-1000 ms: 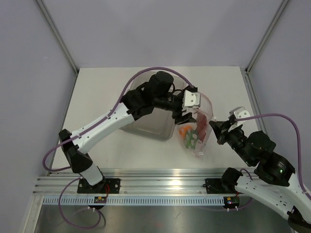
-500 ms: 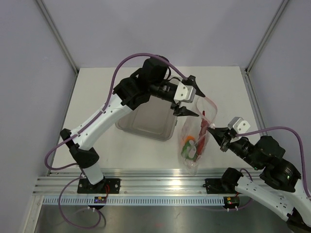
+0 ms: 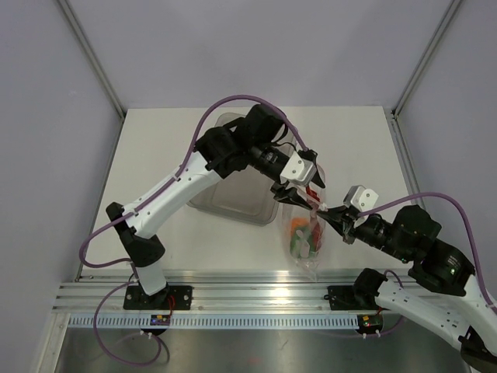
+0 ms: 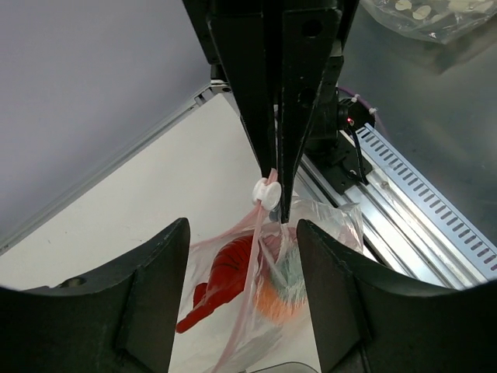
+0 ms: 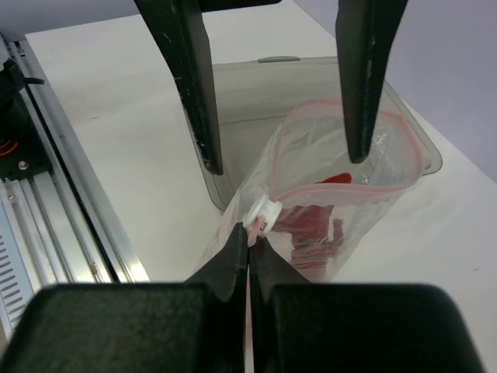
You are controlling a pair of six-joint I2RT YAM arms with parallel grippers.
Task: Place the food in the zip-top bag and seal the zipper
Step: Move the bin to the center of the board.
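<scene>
The clear zip-top bag hangs upright between both grippers, with the red lobster, orange fruit and green pepper inside. The lobster also shows in the right wrist view. My right gripper is shut on the pink zipper strip, right beside its white slider. My left gripper is open, one finger on each side of the bag's mouth, touching nothing. In the left wrist view its fingers flank the bag.
The rigid clear tray stands just left of the bag, partly under my left arm; it also shows in the right wrist view. The metal rail runs along the near table edge.
My left gripper has shifted slightly and now straddles the bag's mouth, still open. My right gripper has shifted slightly left, still pinching the zipper; the bag hangs more upright.
</scene>
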